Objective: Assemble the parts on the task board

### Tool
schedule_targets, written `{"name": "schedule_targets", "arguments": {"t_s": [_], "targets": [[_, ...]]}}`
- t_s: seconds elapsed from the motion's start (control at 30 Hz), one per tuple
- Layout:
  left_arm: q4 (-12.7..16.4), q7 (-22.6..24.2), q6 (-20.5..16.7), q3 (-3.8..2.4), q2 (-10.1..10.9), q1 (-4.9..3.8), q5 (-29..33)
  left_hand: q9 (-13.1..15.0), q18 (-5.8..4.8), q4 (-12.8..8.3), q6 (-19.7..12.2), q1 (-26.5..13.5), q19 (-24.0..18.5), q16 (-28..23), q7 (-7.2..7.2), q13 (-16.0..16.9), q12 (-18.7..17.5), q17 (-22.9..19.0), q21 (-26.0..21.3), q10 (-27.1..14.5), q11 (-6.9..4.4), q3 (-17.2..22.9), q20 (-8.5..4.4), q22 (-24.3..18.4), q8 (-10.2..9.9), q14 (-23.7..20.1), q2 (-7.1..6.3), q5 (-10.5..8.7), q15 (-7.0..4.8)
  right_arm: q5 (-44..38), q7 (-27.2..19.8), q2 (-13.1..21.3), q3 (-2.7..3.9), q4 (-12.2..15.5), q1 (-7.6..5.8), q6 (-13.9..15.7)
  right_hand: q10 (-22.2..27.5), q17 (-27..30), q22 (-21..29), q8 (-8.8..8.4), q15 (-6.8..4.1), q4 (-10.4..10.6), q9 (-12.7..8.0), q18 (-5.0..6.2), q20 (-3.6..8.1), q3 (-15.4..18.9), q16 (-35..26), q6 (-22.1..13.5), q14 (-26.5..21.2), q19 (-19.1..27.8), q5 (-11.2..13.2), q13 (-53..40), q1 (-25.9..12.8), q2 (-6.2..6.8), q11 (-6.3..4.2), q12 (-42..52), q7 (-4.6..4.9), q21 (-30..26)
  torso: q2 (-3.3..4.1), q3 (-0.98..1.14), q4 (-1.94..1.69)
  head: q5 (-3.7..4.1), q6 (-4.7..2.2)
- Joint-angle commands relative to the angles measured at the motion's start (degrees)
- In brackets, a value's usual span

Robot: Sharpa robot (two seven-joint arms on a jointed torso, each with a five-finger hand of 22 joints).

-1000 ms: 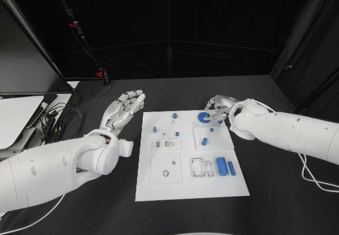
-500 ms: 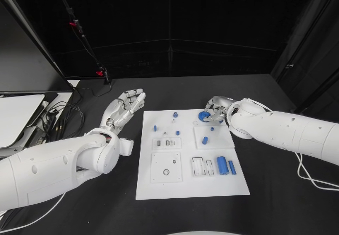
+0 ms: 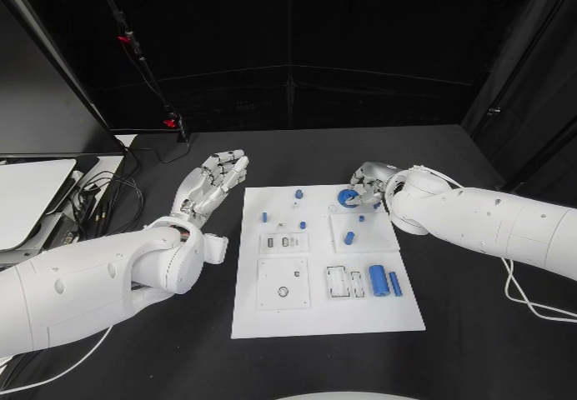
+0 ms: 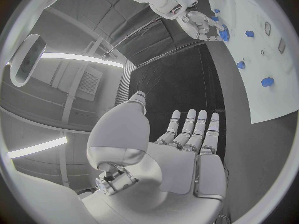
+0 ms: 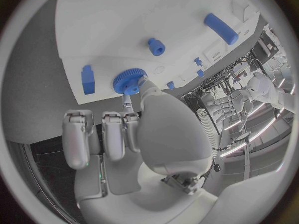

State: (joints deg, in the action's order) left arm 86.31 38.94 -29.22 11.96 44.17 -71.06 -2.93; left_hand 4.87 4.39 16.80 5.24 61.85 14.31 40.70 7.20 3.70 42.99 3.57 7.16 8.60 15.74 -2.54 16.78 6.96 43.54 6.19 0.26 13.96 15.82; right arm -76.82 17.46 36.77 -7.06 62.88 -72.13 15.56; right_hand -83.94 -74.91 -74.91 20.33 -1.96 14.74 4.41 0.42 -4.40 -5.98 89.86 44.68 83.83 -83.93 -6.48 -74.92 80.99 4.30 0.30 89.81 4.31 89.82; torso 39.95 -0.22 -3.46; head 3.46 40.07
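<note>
With my right hand (image 3: 368,185) pinching the blue gear (image 3: 346,198), I'd lower it squarely onto its task board (image 3: 324,321) peg, left hand (image 3: 212,182) spread empty.

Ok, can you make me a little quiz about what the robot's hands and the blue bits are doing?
1. True or false: the left hand is lying on the task board.
2. Which hand is at the blue gear? A) left B) right
3. Fill in: the left hand's fingers are spread and hold ____.

Key: 1 false, it is over the black table beside the board; 2 B; 3 nothing.
</note>
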Motion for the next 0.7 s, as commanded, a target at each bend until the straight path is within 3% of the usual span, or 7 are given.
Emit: {"name": "schedule_targets", "arguments": {"t_s": [0.03,0.17,0.37,0.7], "targets": [[0.06,14.64,0.62,-0.05,-0.01,-0.1,-0.41,-0.09,-0.43,-0.01,0.42,-0.02,-0.23,0.23,10.05,0.05,0.37,0.09,0.18,0.43,0.06,0.39,0.02,0.06,0.2,0.41,0.66,0.4,0.12,-0.71,1.08,-0.13,-0.1,0.12,0.08,-0.9,-6.06,-15.09,-15.09,-0.72,-0.41,-0.13,-0.07,-0.42,0.45,-0.69,0.14,3.75,6.17,-6.07,0.16,-15.08,0.16,-1.38,-0.33,0.19,-0.06,0.18,0.01,0.0,-0.01,0.02,-0.03],[0.07,14.6,0.63,-0.04,-0.02,-0.1,-0.41,-0.09,-0.44,-0.01,0.43,-0.01,-0.25,0.25,10.05,0.05,0.37,0.09,0.17,0.43,0.06,0.39,0.02,0.05,0.25,0.41,0.68,0.41,0.12,-1.21,0.69,-0.22,-0.1,0.23,0.09,0.19,-6.06,-15.09,-15.09,-1.83,-0.37,-0.91,-0.34,-0.42,0.37,-1.65,0.14,7.54,6.17,-6.07,0.16,-15.08,1.05,-2.68,-0.2,0.19,-0.37,0.18,0.02,-0.01,-0.02,0.04,-0.05],[0.07,14.58,0.63,-0.04,-0.02,-0.1,-0.41,-0.09,-0.44,-0.01,0.45,0.01,-0.27,0.27,10.05,0.05,0.37,0.1,0.17,0.45,0.06,0.39,0.02,0.05,0.32,0.41,0.73,0.44,0.12,-1.9,-0.64,-0.28,-0.1,0.46,0.11,3.01,-6.06,-15.09,-15.09,-3.03,-0.26,-1.83,-0.49,-0.42,0.24,-2.32,0.14,10.13,6.17,-6.07,0.15,-15.08,1.85,-3.17,-0.09,0.19,-0.57,0.18,0.01,0.01,0.0,-0.05,-0.07],[0.07,14.56,0.63,-0.04,0.18,-0.1,-0.41,-0.09,-0.44,-0.01,0.45,0.01,-0.27,0.27,10.05,0.05,0.37,0.1,0.17,0.45,0.06,0.39,0.02,0.05,0.32,0.41,0.73,0.44,0.12,-1.01,-5.76,0.81,-0.03,3.16,0.09,12.4,-6.06,-15.09,-15.09,-4.7,0.1,-2.57,-0.64,-0.42,-0.01,-2.47,0.14,11.37,6.17,-6.07,-0.01,-15.08,2.16,-2.8,0.5,0.19,0.04,0.18,-0.06,-0.05,0.06,-0.49,-0.25]]}}
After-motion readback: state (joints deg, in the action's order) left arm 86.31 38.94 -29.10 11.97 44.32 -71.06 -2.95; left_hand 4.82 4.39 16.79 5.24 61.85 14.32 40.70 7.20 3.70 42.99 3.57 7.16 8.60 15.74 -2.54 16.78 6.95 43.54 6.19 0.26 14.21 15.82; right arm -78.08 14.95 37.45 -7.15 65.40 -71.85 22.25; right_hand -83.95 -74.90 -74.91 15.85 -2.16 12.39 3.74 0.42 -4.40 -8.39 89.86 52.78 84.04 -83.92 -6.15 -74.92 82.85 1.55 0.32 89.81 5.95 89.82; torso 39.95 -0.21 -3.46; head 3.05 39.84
